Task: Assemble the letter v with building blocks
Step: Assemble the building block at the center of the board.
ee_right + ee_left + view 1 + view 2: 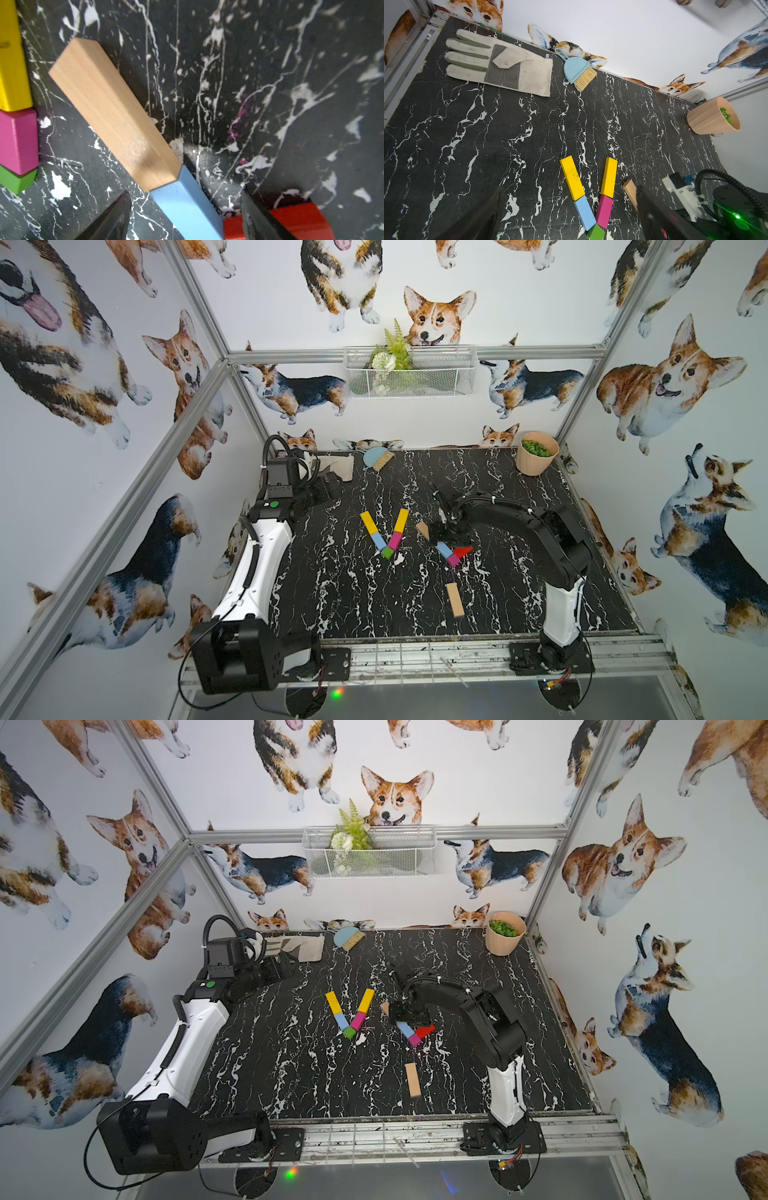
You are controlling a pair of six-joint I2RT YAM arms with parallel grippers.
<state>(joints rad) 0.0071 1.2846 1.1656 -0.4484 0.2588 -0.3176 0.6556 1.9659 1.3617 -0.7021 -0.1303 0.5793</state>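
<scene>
left arm (266,556) folded back, left gripper (570,190) wide open, right arm (519,516) stretched forward, right gripper (184,194) low, jaws apart

Along the far edge of the black, white-veined marble tabletop (353,593) lie a cream and grey fabric glove (500,62), a light blue hand brush with tan bristles (577,69) beside it, and a ribbed peach pot of greenery (536,454). Above hangs a white wire basket (440,377) with fern leaves (395,344).

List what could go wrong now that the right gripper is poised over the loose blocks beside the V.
1. The right gripper straddles the light blue block with jaws open, and the red block lies right by one finger; closing may shove or catch it.
2. The tan bar butts that blue block end to end; dragging could swing it into the V's magenta block nearby.
</scene>
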